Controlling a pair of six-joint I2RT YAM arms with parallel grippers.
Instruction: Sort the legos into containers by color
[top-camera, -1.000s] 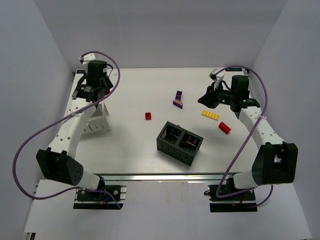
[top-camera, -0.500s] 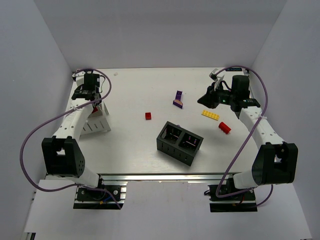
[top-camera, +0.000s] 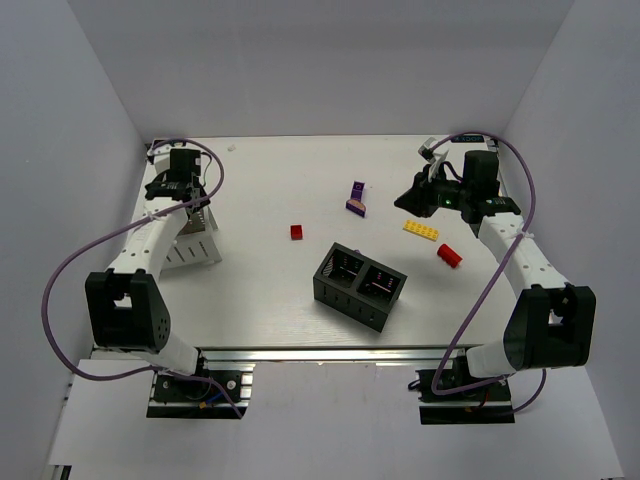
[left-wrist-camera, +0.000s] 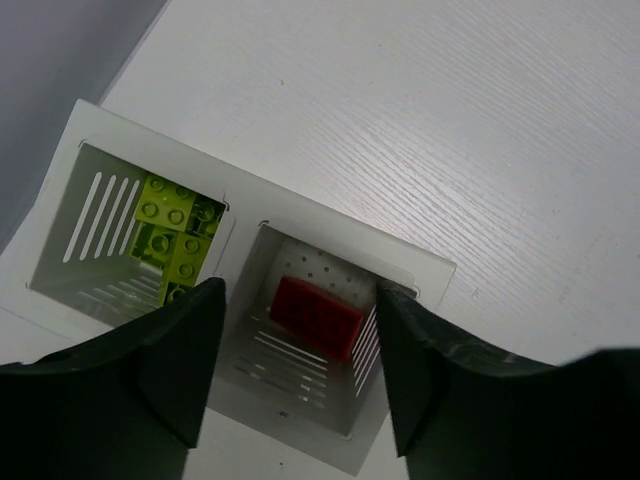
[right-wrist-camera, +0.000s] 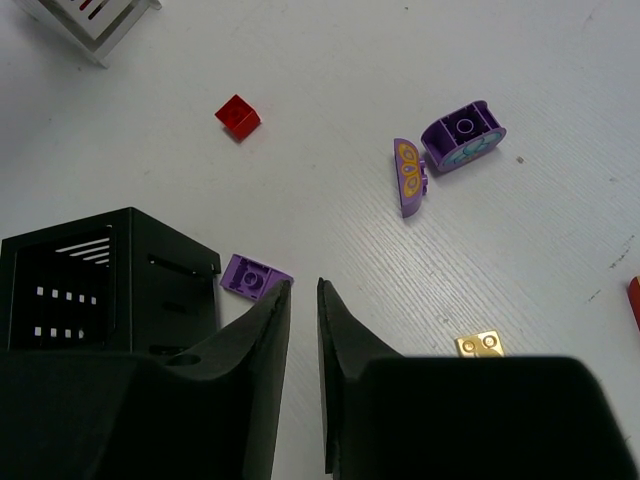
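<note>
I can read no letters, numbers, brand names or labels anywhere in my three views. The nearest thing to a sign shows in my right wrist view: the purple sloped lego (right-wrist-camera: 408, 172) carries a print of orange and yellow ovals, with no characters in it. The purple rounded lego (right-wrist-camera: 462, 138) just beside it has a pale blue print on its face, too small for me to make out.
</note>
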